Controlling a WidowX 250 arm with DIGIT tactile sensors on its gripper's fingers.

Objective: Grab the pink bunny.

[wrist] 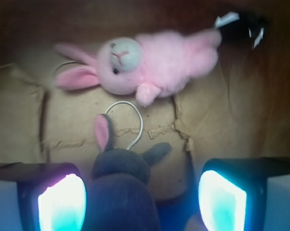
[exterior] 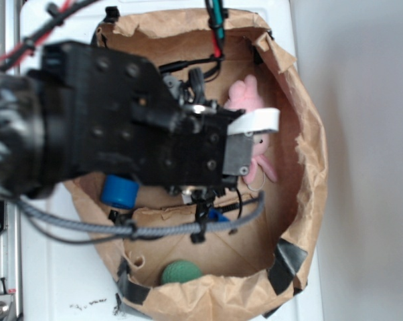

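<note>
Claw (wrist: 142, 197) spread wide, empty; grey plush (wrist: 121, 168) between fingers, pink bunny (wrist: 159, 62) beyond.

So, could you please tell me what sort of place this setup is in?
Probably a lab test rig: a brown paper bag rolled open on a white surface, holding the pink bunny, a grey plush toy and a green ball.

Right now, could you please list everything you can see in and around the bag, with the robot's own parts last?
pink bunny: one, pink with a pale face, lying on the bag floor by the far wall
grey plush toy: one, grey with a pink ear, between the fingers in the wrist view
white loop: one, white, between the two toys
blue cylinder: one, blue, left inside the bag
green ball: one, green, near edge
paper bag: one, brown, black tape at the rim
gripper: one, black, open, over the toys
</note>
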